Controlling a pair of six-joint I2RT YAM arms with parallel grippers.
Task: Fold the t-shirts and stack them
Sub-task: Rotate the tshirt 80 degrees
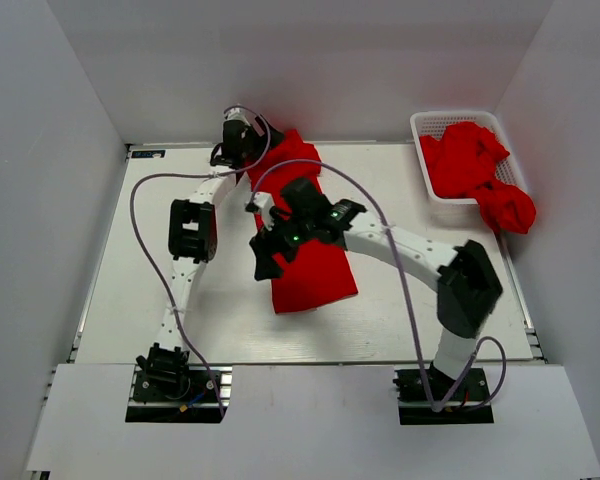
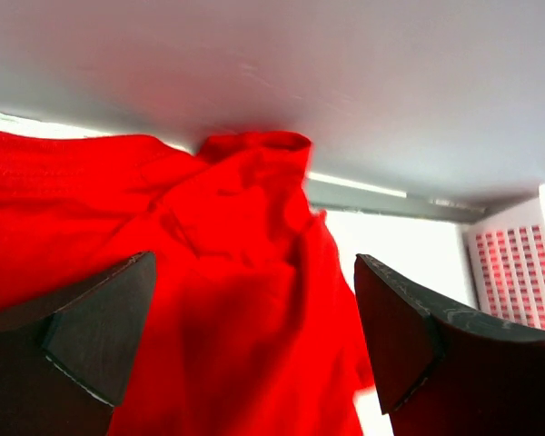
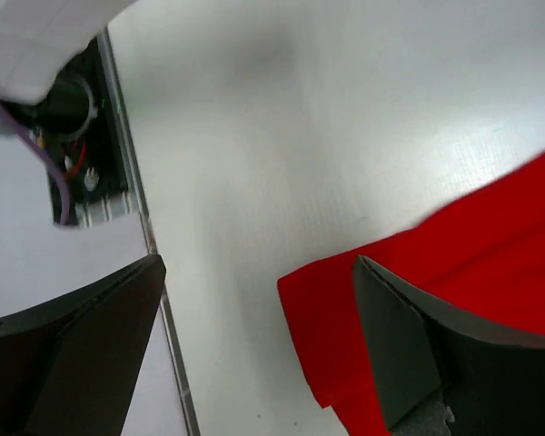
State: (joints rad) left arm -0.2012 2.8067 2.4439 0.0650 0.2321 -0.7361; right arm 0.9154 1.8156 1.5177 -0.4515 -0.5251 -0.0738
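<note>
Find long bright red folded cloth t-shirt (image 1: pixel 315 275) running top-centre to mid-frame, far end at left gripper (image 1: pixel 242 142), lower-left edge at right gripper (image 1: pixel 270 255), both with fingers apart.

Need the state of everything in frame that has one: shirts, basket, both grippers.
t-shirt on the table: laid out as a long narrow strip, near end flat, far end bunched up.
t-shirts in the basket: crumpled, unfolded; one spills over the near rim.
basket: upright, filled.
left gripper: open, at the strip's bunched far end.
right gripper: open, empty, above the strip's edge.
</note>
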